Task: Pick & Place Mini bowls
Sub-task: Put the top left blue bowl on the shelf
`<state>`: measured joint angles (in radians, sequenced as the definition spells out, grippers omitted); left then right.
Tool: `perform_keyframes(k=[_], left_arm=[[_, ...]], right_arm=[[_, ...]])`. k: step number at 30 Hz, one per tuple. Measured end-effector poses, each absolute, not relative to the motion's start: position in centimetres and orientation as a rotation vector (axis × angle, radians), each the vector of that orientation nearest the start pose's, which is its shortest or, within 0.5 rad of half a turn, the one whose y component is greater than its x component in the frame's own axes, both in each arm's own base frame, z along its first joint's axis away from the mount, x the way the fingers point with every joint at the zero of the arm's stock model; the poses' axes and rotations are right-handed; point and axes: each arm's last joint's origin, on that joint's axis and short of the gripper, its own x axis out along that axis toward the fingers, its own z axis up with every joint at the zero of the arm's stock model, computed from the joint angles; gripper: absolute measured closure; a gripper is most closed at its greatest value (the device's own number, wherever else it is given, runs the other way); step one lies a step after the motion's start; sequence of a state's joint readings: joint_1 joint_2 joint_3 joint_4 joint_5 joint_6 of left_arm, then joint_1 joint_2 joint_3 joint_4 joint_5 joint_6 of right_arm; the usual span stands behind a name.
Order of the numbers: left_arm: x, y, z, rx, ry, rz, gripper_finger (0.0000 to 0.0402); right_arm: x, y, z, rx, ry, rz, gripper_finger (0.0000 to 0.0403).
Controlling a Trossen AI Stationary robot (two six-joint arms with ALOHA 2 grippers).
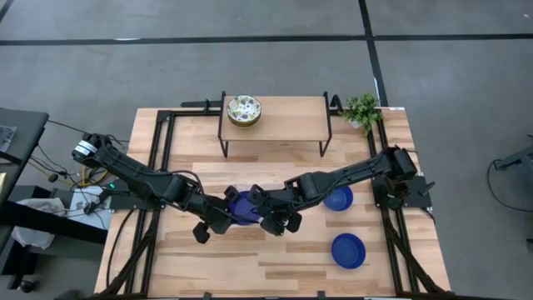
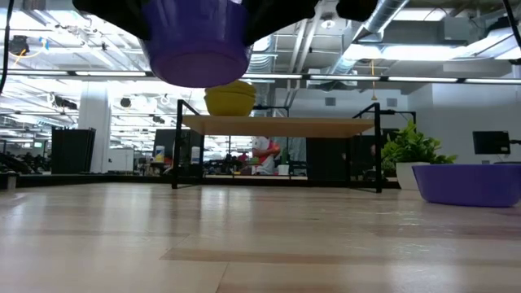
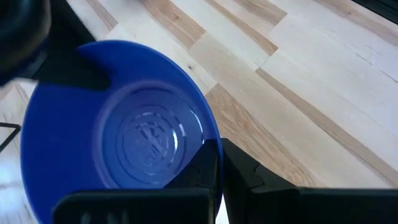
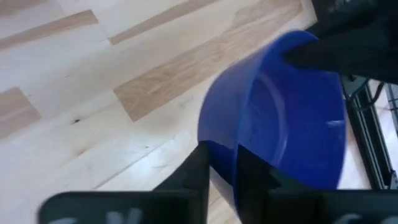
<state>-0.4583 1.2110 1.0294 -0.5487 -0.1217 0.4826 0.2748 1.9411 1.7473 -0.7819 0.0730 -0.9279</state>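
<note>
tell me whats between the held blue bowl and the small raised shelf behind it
Nothing: in the high view only bare wooden tabletop lies between the blue bowl, held by both grippers, and the shelf.

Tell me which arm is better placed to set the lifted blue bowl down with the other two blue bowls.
Right, probably. The left gripper and right gripper both clamp the lifted blue bowl at mid-table, but the other two blue bowls lie on the right arm's side.
</note>
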Motion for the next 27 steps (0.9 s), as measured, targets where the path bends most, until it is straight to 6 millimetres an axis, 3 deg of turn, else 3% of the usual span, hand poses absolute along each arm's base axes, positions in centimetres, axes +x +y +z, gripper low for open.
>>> perform_keyframes(k=[3,11,27], left_arm=[[22.6,-10.8,30.1,0.670,0.615,-0.491,0.0396],[22.8,-10.7,30.3,0.680,0.593,-0.441,0.0379],[23.9,-10.7,31.9,0.671,0.438,-0.210,0.0243]], right_arm=[[40.6,11.4,28.0,-1.016,0.817,0.638,0.0392],[40.3,11.7,27.9,-1.022,0.844,0.648,0.0399],[40.0,11.4,27.9,-0.948,0.906,0.599,0.0402]])
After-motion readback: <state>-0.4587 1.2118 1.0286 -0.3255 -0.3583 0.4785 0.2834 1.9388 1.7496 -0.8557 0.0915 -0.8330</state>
